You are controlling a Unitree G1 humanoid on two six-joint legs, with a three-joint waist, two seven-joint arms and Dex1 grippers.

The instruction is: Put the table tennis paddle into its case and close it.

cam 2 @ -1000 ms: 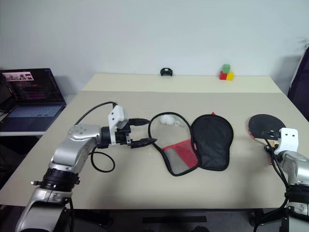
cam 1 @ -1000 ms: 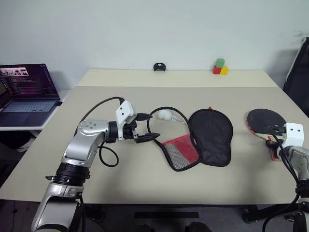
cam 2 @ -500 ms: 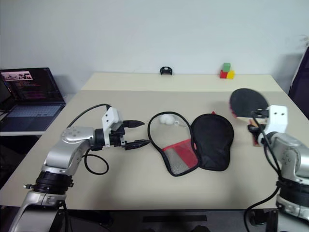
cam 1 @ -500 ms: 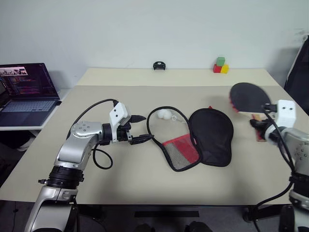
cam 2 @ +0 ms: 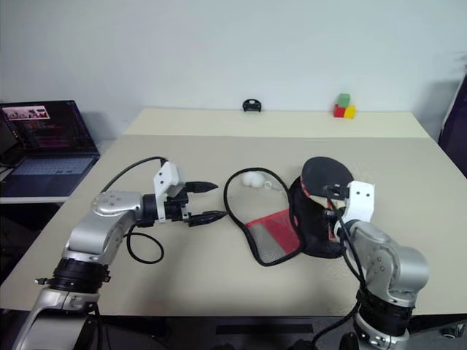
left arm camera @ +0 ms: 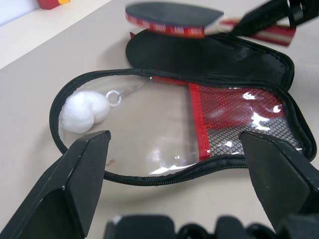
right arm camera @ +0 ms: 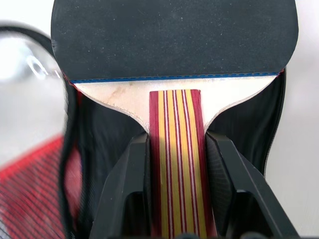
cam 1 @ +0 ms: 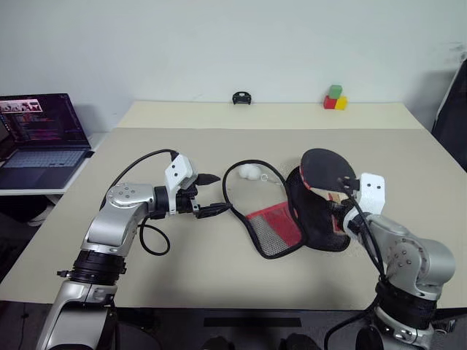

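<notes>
The case (cam 1: pixel 318 219) lies unzipped and spread flat in the middle of the table, black half on the right, red mesh flap (cam 1: pixel 273 227) on the left. Two white balls rest inside the clear part. My right gripper (right arm camera: pixel 175 144) is shut on the striped handle of the table tennis paddle (cam 1: pixel 325 167). It holds the paddle tilted just above the black half. My left gripper (cam 1: pixel 216 194) stands open and empty at the case's left rim, fingers either side of the zip edge (left arm camera: pixel 164 174).
An open laptop (cam 1: pixel 40 138) sits on a side table at the left. Coloured blocks (cam 1: pixel 333 98) and a small black object (cam 1: pixel 241 98) stand along the table's far edge. A dark chair (cam 1: pixel 452 109) is at the right edge.
My right gripper lifted the paddle off the table at the right and carried it left, over the case's black half. The left gripper stays open by the case.
</notes>
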